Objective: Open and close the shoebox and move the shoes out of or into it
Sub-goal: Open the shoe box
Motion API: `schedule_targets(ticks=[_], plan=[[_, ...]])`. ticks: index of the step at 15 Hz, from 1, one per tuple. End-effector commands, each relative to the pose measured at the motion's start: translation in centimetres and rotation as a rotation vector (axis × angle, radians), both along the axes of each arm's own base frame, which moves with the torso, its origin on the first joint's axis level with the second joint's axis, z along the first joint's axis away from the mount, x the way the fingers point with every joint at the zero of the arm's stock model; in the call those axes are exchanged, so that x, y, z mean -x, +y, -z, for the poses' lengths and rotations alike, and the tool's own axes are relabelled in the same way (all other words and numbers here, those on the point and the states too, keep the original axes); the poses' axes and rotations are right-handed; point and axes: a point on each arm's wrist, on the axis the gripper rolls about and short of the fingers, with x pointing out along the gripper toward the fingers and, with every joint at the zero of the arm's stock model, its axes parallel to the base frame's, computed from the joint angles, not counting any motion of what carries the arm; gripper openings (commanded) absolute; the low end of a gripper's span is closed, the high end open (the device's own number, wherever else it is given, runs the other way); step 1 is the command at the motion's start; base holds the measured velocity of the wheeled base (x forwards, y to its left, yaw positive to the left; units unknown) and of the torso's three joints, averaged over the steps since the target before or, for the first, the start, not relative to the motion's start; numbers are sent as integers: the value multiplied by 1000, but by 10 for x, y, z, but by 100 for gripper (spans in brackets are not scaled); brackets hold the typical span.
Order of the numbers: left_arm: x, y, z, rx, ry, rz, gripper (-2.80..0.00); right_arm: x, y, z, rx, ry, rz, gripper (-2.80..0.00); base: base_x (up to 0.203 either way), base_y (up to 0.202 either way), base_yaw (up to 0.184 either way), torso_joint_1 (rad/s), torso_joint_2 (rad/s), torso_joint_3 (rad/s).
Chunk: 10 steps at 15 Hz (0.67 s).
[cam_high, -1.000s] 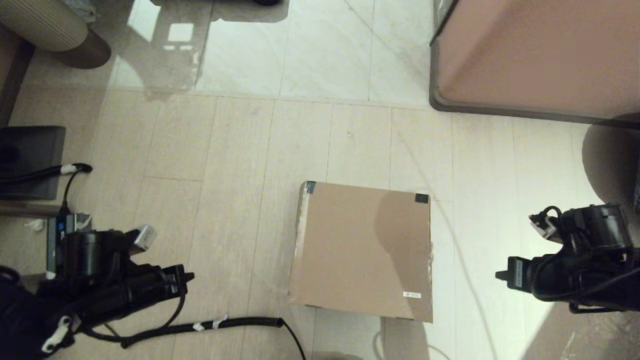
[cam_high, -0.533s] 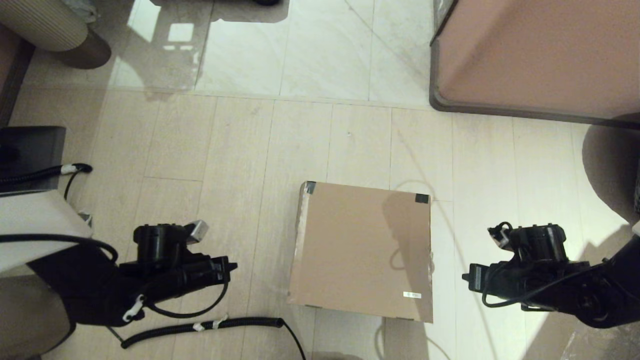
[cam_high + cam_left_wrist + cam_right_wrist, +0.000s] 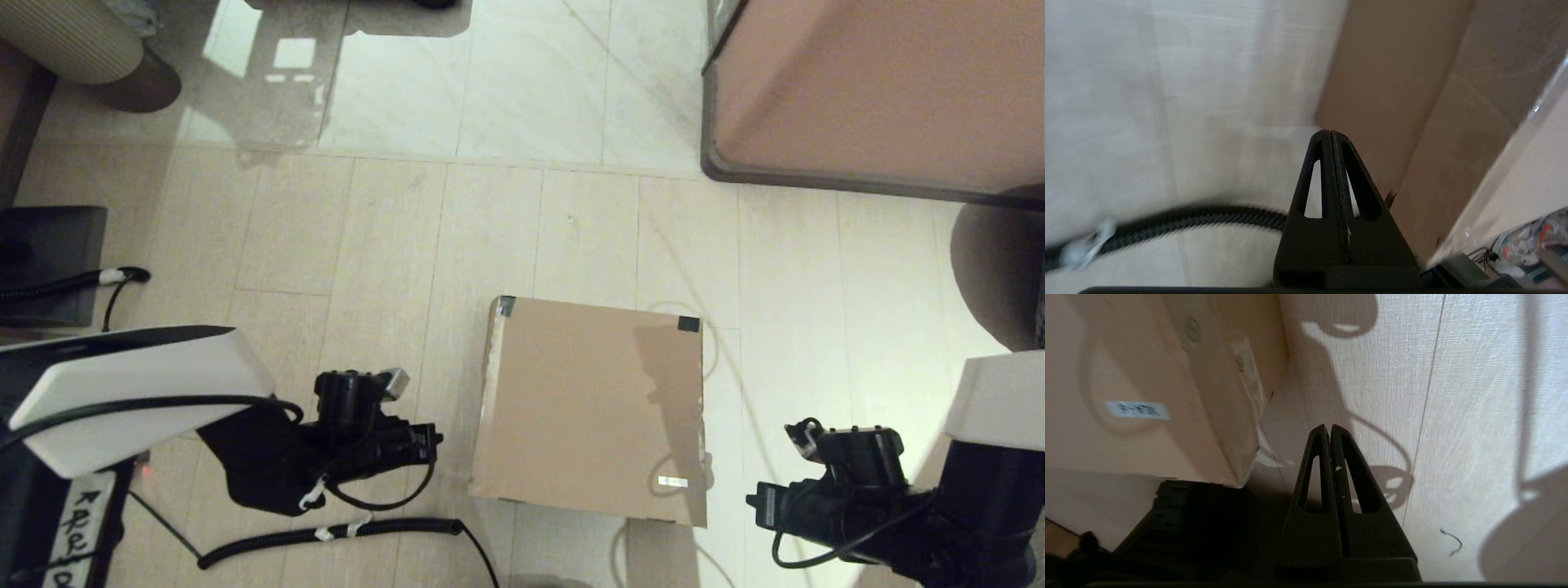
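Shoebox (image 3: 589, 407) lid down: flat brown cardboard, dark tape on both far lid corners, small white label (image 3: 673, 483) near the front right corner. Sits on the floor (image 3: 392, 245), pale wood-look planks, glossy tile further out. Pinkish cabinet (image 3: 882, 90) far right, coiled black cable (image 3: 326, 535) front left. Left gripper (image 3: 1331, 134) just left of box, jaws closed, empty. Right gripper (image 3: 1329, 428) just right of box, jaws closed, empty.

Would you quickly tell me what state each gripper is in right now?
Left gripper: shut, holding nothing, beside the shoebox.
Right gripper: shut, holding nothing, beside the shoebox on its other side.
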Motion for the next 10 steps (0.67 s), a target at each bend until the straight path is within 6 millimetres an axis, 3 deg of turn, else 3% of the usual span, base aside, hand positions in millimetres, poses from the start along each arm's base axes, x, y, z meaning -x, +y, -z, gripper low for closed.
schedule_targets(ticks=[1, 4, 10], plan=[[-6, -12, 15, -6, 12, 20, -280, 5, 0, 36, -3, 3, -1, -280, 0, 0, 0, 0, 0, 0], [-13, -29, 9, -18, -34, 24, -280, 20, -1, 61, -1, 33, 0, -280, 0, 0, 0, 0, 0, 0], [-14, -46, 14, -16, -27, 34, -280, 7, 11, 61, -49, -12, -4, -280, 0, 0, 0, 0, 0, 0]])
